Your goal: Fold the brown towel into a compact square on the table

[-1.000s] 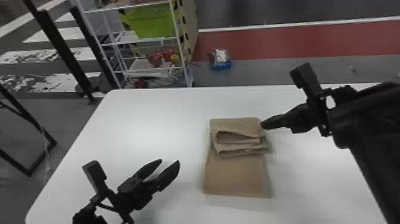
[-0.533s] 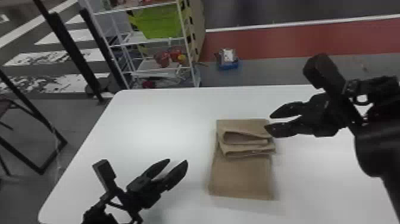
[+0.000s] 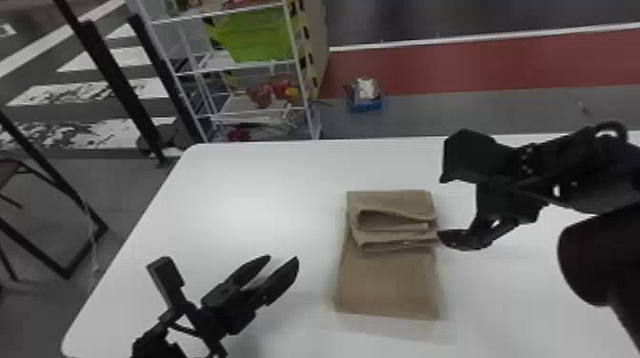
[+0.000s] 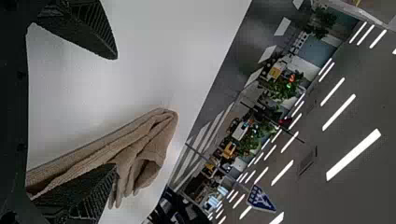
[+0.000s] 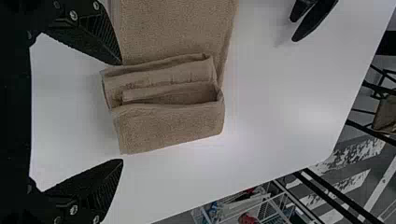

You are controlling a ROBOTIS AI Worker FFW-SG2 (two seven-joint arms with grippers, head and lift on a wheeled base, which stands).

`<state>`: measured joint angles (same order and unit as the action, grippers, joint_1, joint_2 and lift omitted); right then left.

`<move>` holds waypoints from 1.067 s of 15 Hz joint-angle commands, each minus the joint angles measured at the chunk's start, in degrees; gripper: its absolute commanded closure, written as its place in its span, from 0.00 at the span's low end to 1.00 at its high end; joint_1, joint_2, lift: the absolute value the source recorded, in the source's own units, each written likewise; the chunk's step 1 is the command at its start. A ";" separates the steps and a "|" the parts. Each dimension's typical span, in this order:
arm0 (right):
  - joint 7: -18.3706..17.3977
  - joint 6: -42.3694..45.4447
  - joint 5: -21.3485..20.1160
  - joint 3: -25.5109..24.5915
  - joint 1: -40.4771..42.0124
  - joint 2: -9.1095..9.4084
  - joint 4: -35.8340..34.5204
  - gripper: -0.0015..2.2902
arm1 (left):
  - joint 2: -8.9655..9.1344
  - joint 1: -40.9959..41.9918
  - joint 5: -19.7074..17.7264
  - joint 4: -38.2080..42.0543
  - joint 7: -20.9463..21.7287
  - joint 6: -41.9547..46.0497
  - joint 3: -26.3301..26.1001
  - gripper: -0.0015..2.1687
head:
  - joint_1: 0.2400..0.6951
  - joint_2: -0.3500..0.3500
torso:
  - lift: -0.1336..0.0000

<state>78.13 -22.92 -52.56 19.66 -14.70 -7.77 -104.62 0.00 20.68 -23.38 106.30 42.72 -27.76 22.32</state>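
Note:
In the head view the brown towel (image 3: 388,281) lies on the white table, its far part folded over in stacked, loose layers and its near part flat. My right gripper (image 3: 440,209) is at the towel's right side by the folded layers. The right wrist view shows that gripper (image 5: 122,112) open, fingers apart, with the towel (image 5: 168,126) beyond them. My left gripper (image 3: 284,258) stands open left of the towel, holding nothing. In the left wrist view, the left gripper (image 4: 116,112) has its fingers wide apart, one overlapping the view of the towel (image 4: 149,140).
Past the far edge of the table (image 3: 266,166) stands a white wire shelf (image 3: 238,112) with a green bin (image 3: 252,35). A blue box (image 3: 365,102) sits on the floor behind. Black frame bars (image 3: 109,85) stand at the left.
The right gripper has opened and turned, shifting slightly away from the towel's right side. The folded layers sit a little looser. The head view has shifted somewhat; the left arm keeps its pose.

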 commanded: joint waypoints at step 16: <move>0.19 5.03 -10.28 10.04 -7.63 5.22 18.22 0.08 | 0.15 -0.03 -0.27 -1.00 0.35 0.20 0.53 0.03 | 1.00 0.94 | 0.00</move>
<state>78.13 -18.49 -61.76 29.52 -22.24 -2.75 -87.73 0.00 20.65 -23.64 105.34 43.07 -27.59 22.85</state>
